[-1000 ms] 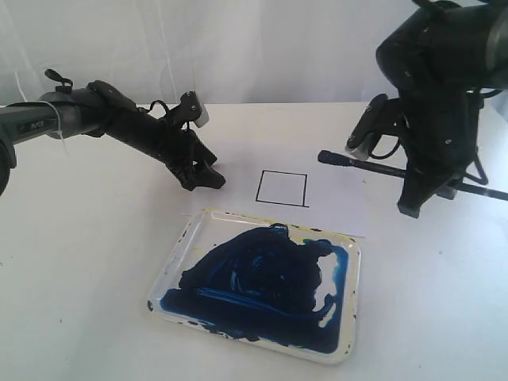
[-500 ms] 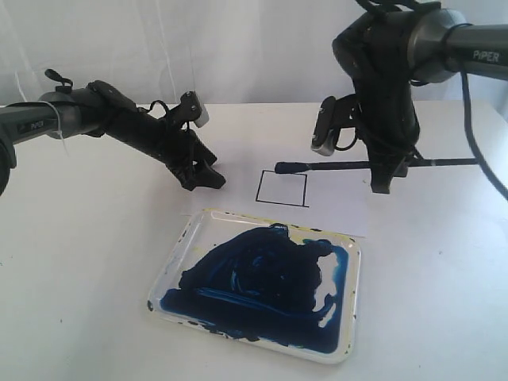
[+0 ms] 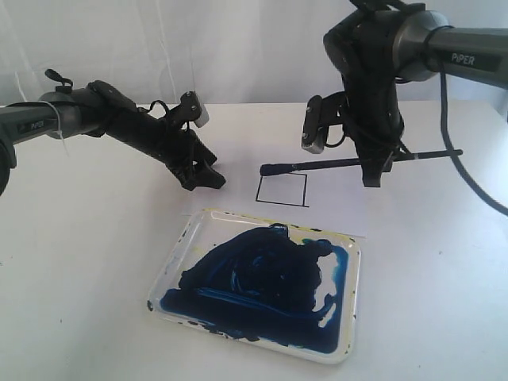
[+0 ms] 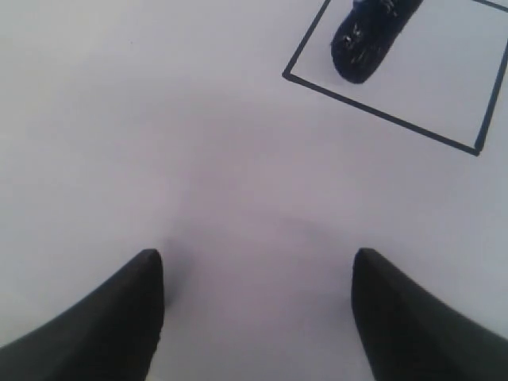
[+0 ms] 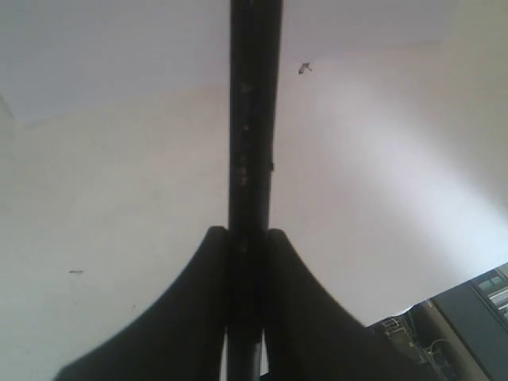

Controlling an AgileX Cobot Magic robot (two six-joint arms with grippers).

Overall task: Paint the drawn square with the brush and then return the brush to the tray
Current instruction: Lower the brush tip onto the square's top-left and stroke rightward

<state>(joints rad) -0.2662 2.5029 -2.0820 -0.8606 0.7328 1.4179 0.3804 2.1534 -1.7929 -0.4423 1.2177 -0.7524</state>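
brush point(image 3: 317, 164): lies near level above the paper point(image 3: 333, 202), with its dark bristle tip over the 11 o'clock corner of the drawn square point(image 3: 282, 189); whether it touches cannot be told
drawn square: white inside, at 12 o'clock of the tray point(image 3: 169, 266)
tray: smeared dark blue, on the surface point(image 3: 95, 262)
right claw point(image 3: 371, 178): clamped on the brush handle, at the square's 2 o'clock
left claw point(image 3: 202, 178): fingers spread, nothing between them, at the square's 9 o'clock

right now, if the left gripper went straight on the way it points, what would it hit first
Probably the bare white surface short of the square, since the left gripper tilts downward; the brush tip lies beyond that. Depth is unclear.
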